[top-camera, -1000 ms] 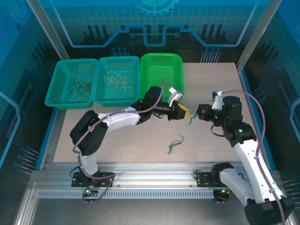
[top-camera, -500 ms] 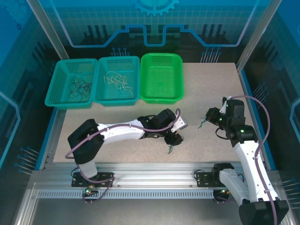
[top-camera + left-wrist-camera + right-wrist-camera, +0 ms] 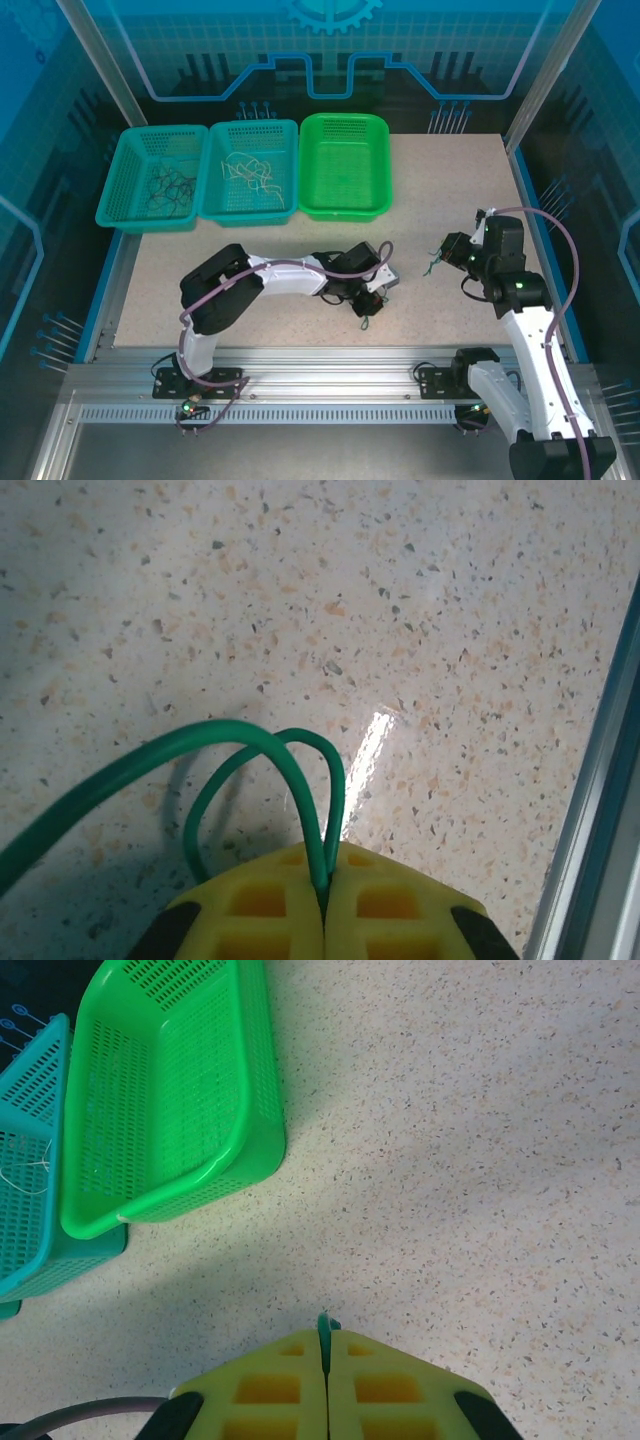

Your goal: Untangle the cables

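We see the looped green cable (image 3: 215, 725), smooth and round, bend in two glossy arches over the table and run into the seam of the left gripper (image 3: 324, 885), whose yellow, waffle-moulded pads (image 3: 262, 905) are clenched on it low at the table's near side. The right gripper (image 3: 326, 1355) is likewise pressed closed on a short green cable (image 3: 432, 265), which dangles crookedly (only a stub pokes past the pads in the right wrist view). The table (image 3: 450, 180) is pale, speckled, stone-like. At the far edge, a perforated green basket (image 3: 345, 117) stands beside two teal mesh baskets, one holding whitish cables (image 3: 245, 168), the other dark cables (image 3: 170, 188).
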### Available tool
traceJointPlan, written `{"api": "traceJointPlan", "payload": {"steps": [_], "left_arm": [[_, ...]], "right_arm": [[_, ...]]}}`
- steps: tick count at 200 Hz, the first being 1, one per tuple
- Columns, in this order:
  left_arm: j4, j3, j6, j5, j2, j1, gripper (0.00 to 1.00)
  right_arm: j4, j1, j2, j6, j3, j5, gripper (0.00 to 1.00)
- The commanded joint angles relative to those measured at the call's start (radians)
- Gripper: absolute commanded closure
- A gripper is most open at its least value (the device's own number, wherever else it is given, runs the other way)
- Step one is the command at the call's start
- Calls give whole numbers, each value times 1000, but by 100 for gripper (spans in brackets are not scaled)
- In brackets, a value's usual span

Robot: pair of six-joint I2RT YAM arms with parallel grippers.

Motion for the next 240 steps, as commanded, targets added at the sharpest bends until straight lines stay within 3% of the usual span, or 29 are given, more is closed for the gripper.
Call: {"api": "traceJointPlan", "payload": {"steps": [1,22,53,91,112,119,133,144,174,202,240], "left_arm": [[107,-57,-47,69,-105,52,100],[200,-93,-103,71,-233,141,100],[187,13,-29,-29,-312,238,100],[169,262,-13,-130,-122,358,100],[177,399,-37,-131,-4,409,100],[186,432,-45,-131,23,419,90],[191,487,-67,-114,55,435,60],[197,500,-78,-105,50,438,48],[289,379,-114,-48,-79,439,39],[367,154,-179,-7,-305,433,34],[288,-175,-156,-118,-666,371,32]], "right_arm": [[-6,-10,-6,10,3,-13,100],[1,-11,-6,18,3,-30,100],[47,-10,-14,21,-3,-102,100],[66,1,-12,36,6,-158,100],[59,10,-19,38,12,-159,100],[56,10,-22,38,11,-158,100],[52,13,-29,40,12,-155,100],[47,12,-33,37,17,-152,100],[66,13,-29,33,26,-154,100],[163,28,31,44,46,-186,100],[285,130,241,-11,206,-129,98]]}}
